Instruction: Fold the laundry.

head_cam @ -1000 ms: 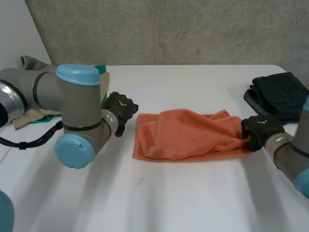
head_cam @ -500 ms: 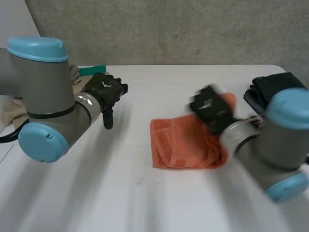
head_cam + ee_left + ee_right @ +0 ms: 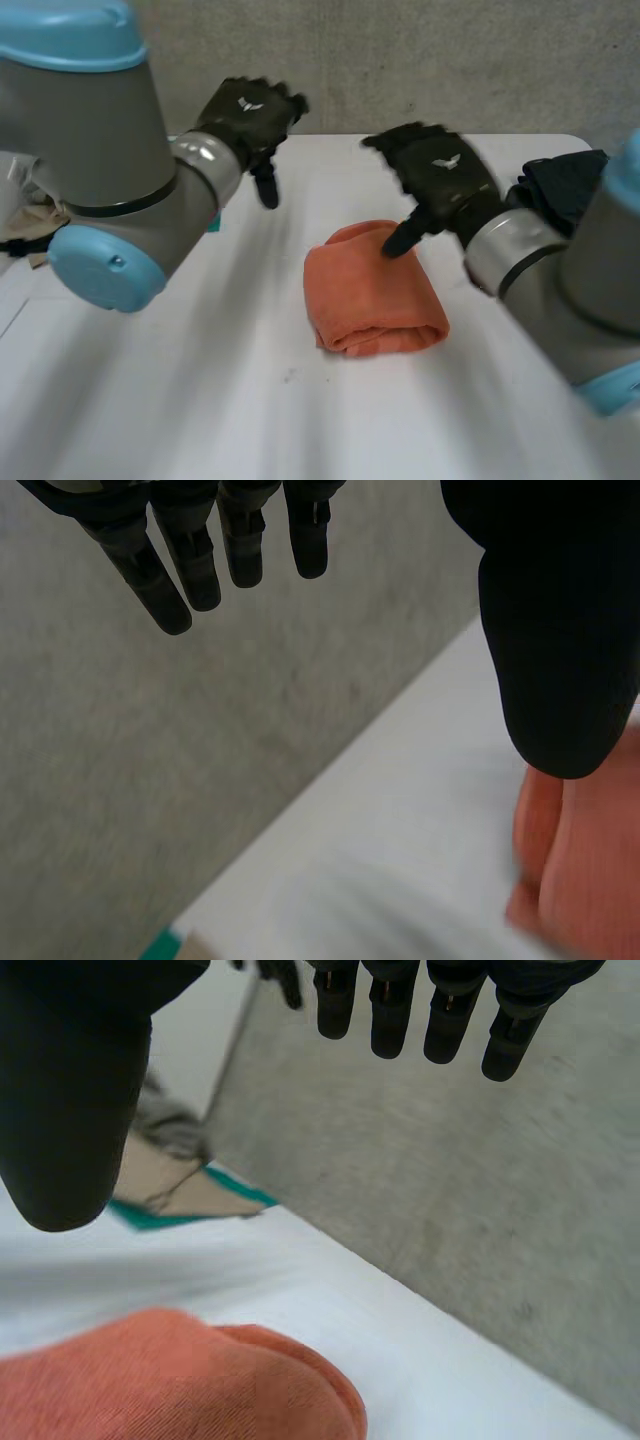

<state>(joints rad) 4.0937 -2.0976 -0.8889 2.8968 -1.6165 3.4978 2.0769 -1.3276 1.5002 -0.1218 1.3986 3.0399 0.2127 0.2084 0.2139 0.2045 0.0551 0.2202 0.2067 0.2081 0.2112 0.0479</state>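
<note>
Task item: orange towel (image 3: 375, 300). It lies on the white table (image 3: 300, 420) as a compact, rounded bundle, below and between the two hands, nearer the right one.

Right hand (image 3: 440, 175): held above the far edge of the bundle. Its fingers (image 3: 430, 1010) are straight and spread from the thumb (image 3: 70, 1090), and nothing is gripped. One dark tip points down at the towel's top fold. Contact cannot be told from these views. Judgement: the hand sits there because the fold under it is laid over and let go.

Left hand (image 3: 248, 112): raised, well apart from the towel on its other side. Fingers (image 3: 190, 560) are straight and relaxed, with a wide gap to the thumb, and it holds nothing. Judgement: it is kept high and clear so as not to drag the bundle.

Materials and shapes:
- Towel: terry, with a fine looped nap. It is soft and thick, and the layers bulge at the near edge instead of creasing flat. The outline is roughly square with rounded folds.
- Table: smooth and matt.
- Dark garment (image 3: 560, 185): folded in layers, beyond the right hand.
- Beige and green cloth (image 3: 180, 1195): limp and heaped, beyond the left hand.

Judgement: the bundle is loose, so a flat press would tidy it.
</note>
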